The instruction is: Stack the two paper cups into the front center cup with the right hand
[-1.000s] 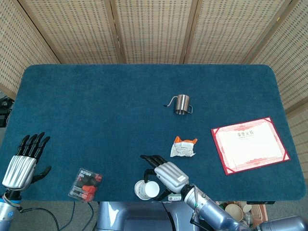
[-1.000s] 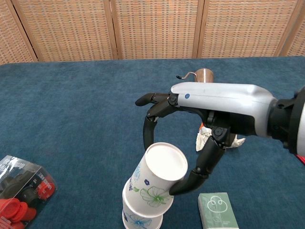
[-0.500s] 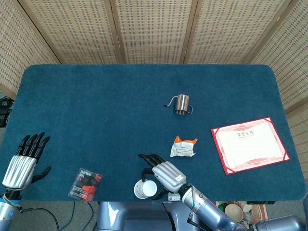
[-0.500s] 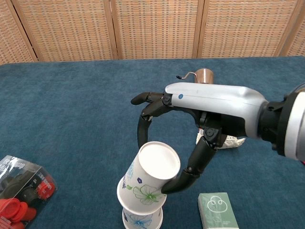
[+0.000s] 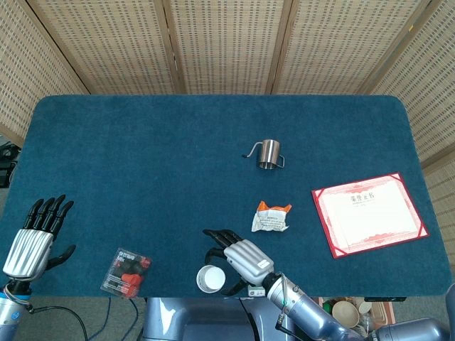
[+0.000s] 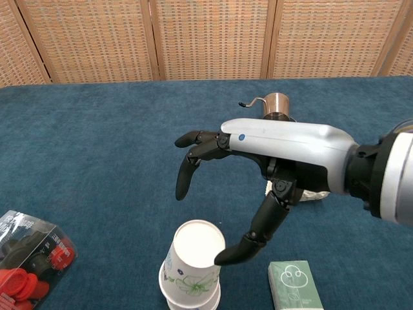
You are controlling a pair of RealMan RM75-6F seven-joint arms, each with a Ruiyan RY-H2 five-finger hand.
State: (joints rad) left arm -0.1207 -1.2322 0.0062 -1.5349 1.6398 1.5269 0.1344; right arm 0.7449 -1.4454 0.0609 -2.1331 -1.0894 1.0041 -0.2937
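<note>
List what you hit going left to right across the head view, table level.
left hand → red snack pack → stacked paper cups → right hand → orange-and-white wrapper → red-bordered certificate. The steel pitcher is left out: it sits above the wrapper, so its place in the order is unclear.

Right hand at table's 6 o'clock edge, fingers spread, thumb curled under, gripping nothing. Left hand at 8 o'clock corner, fingers straight, pointing 12 o'clock, idle.
</note>
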